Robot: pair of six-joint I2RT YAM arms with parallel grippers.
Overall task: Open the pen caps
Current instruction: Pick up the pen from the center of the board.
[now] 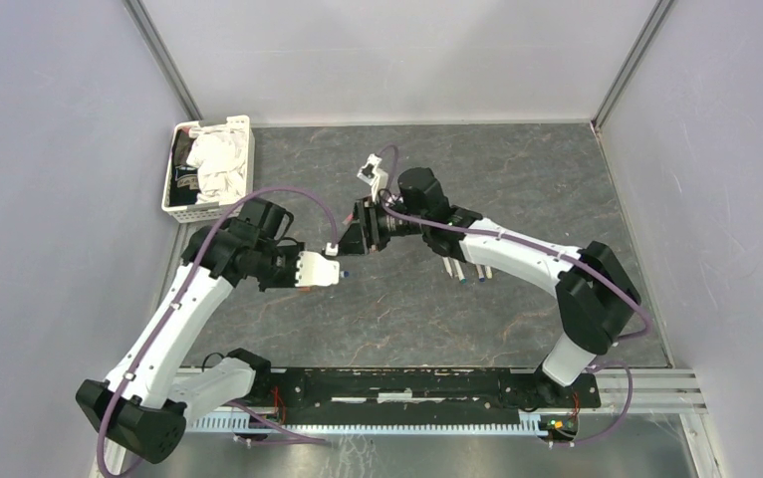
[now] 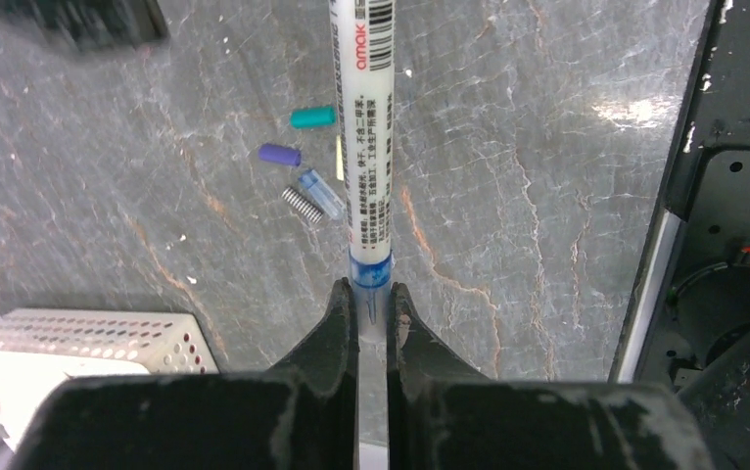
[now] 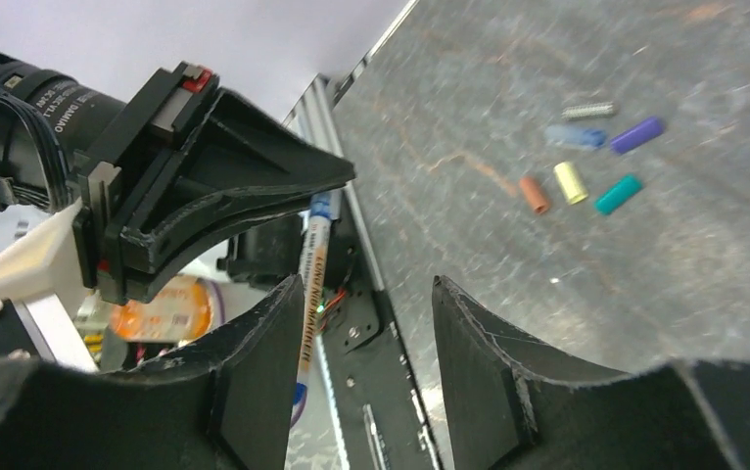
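Caps (image 2: 312, 117) lay loose on the bench (image 2: 547, 196) near the held pen (image 2: 369, 147). They looked small, light and hard, likely to roll or slip. Left pincer (image 2: 372, 304) was clenched on the pen's blue tip end, while the right pincer (image 3: 366, 294) stood released close by, gripping nothing. A cap would best be pinched squarely across its short sides.
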